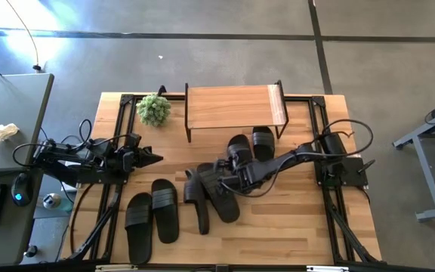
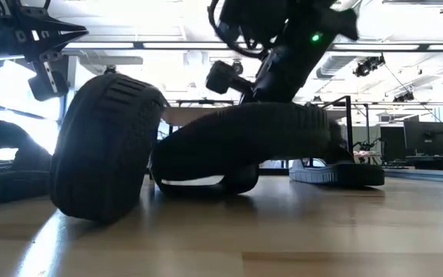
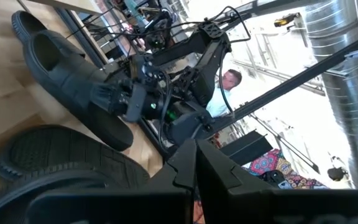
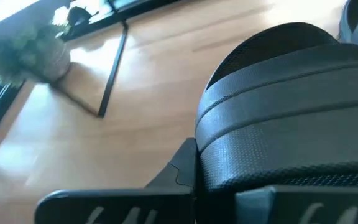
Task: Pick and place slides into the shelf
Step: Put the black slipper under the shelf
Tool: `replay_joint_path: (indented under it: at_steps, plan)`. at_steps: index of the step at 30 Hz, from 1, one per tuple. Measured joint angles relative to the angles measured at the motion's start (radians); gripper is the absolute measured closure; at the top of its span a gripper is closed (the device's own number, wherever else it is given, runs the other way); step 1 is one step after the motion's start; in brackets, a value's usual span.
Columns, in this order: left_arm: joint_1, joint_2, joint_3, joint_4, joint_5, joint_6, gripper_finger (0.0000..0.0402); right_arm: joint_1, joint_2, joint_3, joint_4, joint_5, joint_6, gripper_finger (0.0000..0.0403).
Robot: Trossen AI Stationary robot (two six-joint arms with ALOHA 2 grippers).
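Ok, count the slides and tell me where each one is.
6. Two slides lie side by side on the left arm's side; two just before the shelf; two piled mid-table, partly under the right arm, which may hide more.

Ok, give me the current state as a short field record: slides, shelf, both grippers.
slides: six on the table; two side by side front left, a jumbled group in the middle, two at the shelf's front edge
shelf: at the table's back, top bare
left gripper: shut, empty, above the table's left side
right gripper: shut, down among the middle group
plant: left of the shelf
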Motion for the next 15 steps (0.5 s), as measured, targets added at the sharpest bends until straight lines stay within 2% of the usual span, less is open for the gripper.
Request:
replay_joint_path:
  at_steps: [15]
  plan:
    - [0.000, 0.000, 0.000, 0.000, -0.008, 0.000, 0.0401, -0.085, 0.022, 0.002, 0.014, -0.043, -0.056, 0.0403]
